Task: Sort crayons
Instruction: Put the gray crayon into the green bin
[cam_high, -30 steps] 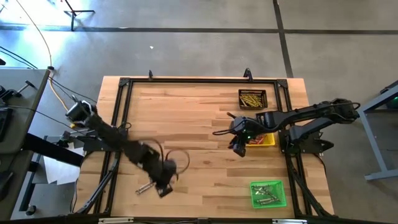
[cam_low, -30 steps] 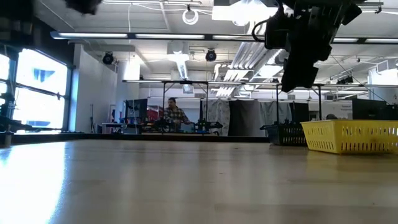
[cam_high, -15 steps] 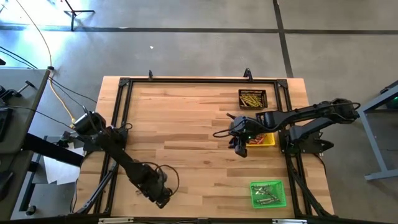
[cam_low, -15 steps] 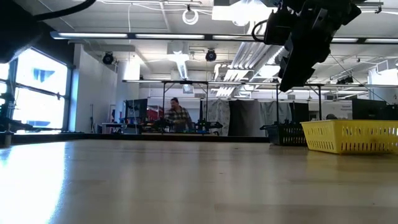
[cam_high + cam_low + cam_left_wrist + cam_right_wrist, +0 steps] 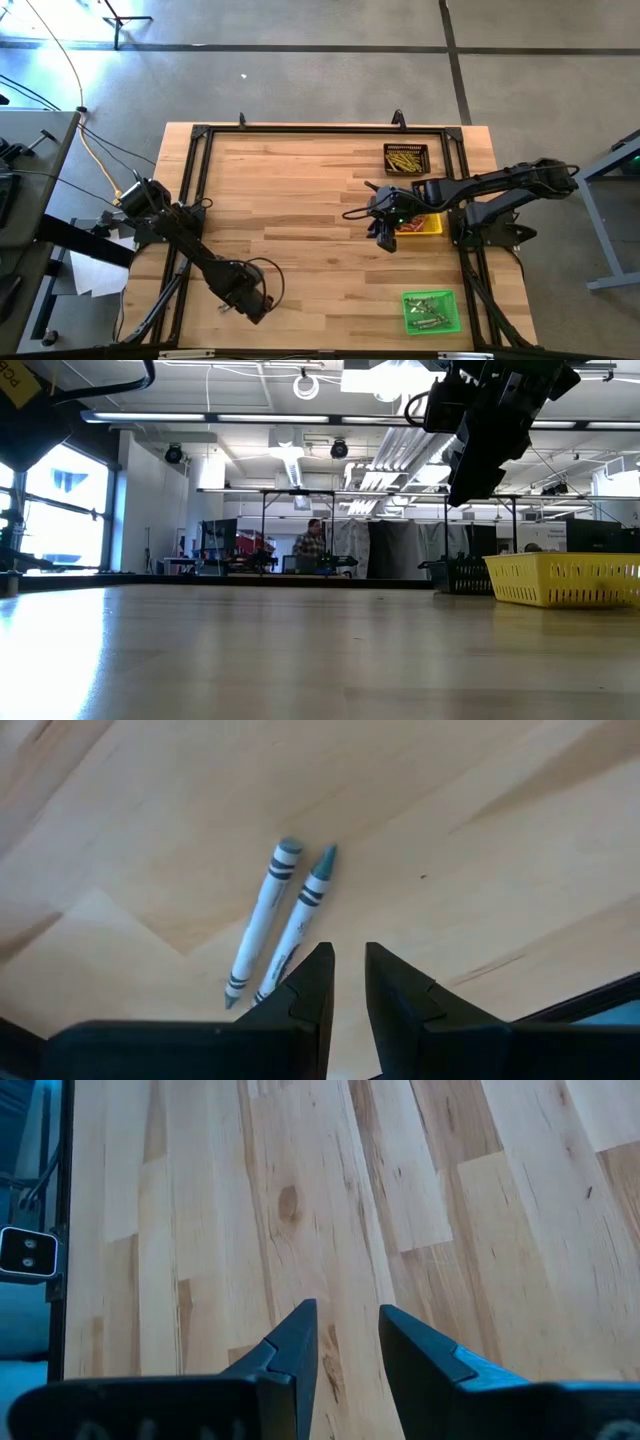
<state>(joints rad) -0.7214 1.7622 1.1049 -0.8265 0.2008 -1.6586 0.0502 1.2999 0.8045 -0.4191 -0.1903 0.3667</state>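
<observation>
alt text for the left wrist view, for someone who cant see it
Two grey crayons lie side by side, close together, on the bare wooden table, just ahead of the left gripper. Its two dark fingers stand slightly apart with nothing between them.

From table-top height we see the bare wooden table (image 5: 300, 660) running level toward the room. At the right edge stands a yellow tray (image 5: 565, 580) with perforated walls, and just behind it, toward the left, a dark basket (image 5: 458, 574); whether they touch we cannot tell. A dark arm (image 5: 495, 420) hangs down from above at upper right, well clear of the tabletop. We take it for the right arm, though its fingers are not distinguishable here. In the far room a person (image 5: 314, 546) stands behind a bench. Windows glare at left.
</observation>
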